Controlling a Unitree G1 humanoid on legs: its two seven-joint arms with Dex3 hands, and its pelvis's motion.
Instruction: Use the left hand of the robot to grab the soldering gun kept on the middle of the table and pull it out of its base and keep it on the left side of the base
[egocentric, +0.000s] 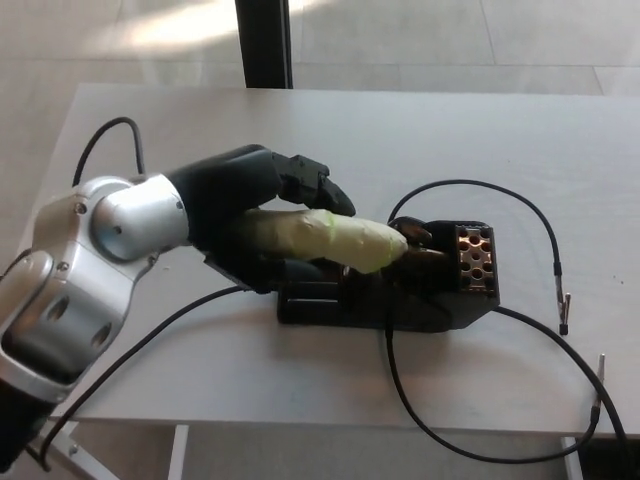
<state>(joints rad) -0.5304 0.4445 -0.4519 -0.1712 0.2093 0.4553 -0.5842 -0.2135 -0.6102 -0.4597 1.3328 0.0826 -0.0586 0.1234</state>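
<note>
The soldering gun (335, 238) has a pale yellow-green handle and lies nearly level, its dark tip end still pointing into the holder of the black base (440, 290) in the middle of the table. My left hand (255, 215) comes in from the left and is shut on the gun's handle, fingers curved along its far side, thumb showing at its near side. The metal tip is hidden inside the perforated holder (477, 258). My right hand does not show.
A black cable (480, 190) loops from the base over the table's right side. Another cable (150, 335) runs from the base off the front left edge. Two probe tips (566, 312) lie at the right. The table (200, 120) is bare behind and left of the base.
</note>
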